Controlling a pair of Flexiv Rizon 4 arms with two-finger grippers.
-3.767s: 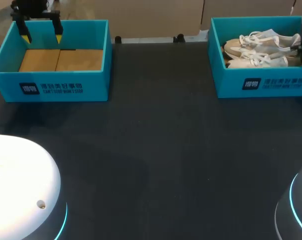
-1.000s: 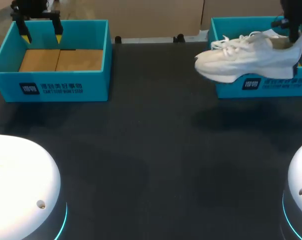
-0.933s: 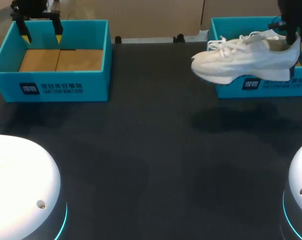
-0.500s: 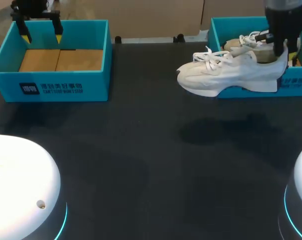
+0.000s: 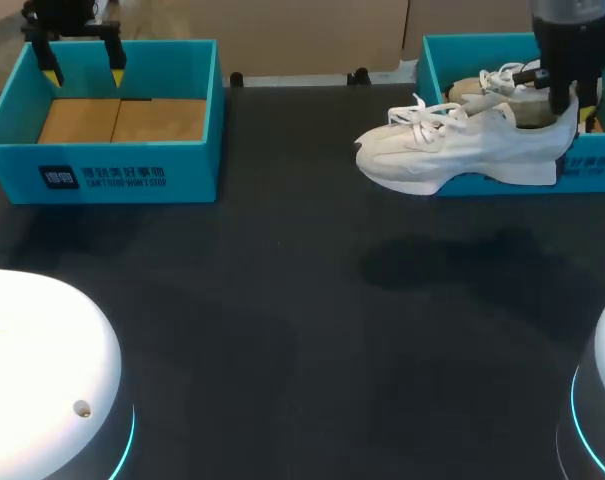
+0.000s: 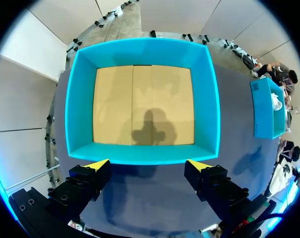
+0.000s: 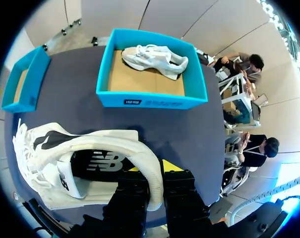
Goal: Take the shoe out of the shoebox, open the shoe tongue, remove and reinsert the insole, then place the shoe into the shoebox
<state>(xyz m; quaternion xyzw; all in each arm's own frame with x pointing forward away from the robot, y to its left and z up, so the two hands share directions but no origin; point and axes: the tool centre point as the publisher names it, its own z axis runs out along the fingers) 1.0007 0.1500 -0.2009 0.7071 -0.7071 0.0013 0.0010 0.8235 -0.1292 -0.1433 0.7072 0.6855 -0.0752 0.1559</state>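
**One white sneaker (image 5: 452,150) hanging off the right gripper (image 5: 570,108)**

That gripper is clamped on the sneaker's heel collar. The right wrist view (image 7: 152,171) shows one finger inside the shoe and one outside. The sneaker hangs above the dark table (image 5: 282,300) in the upper right of the frame. Its toe points toward the middle and its heel is right in front of the teal shoebox (image 5: 427,80). A second sneaker (image 5: 502,80) lies on its side in that box. Over in the upper left, the left gripper (image 5: 84,75) hovers with its fingers spread wide over the other teal shoebox (image 5: 122,170). That box's brown cardboard floor is showing.
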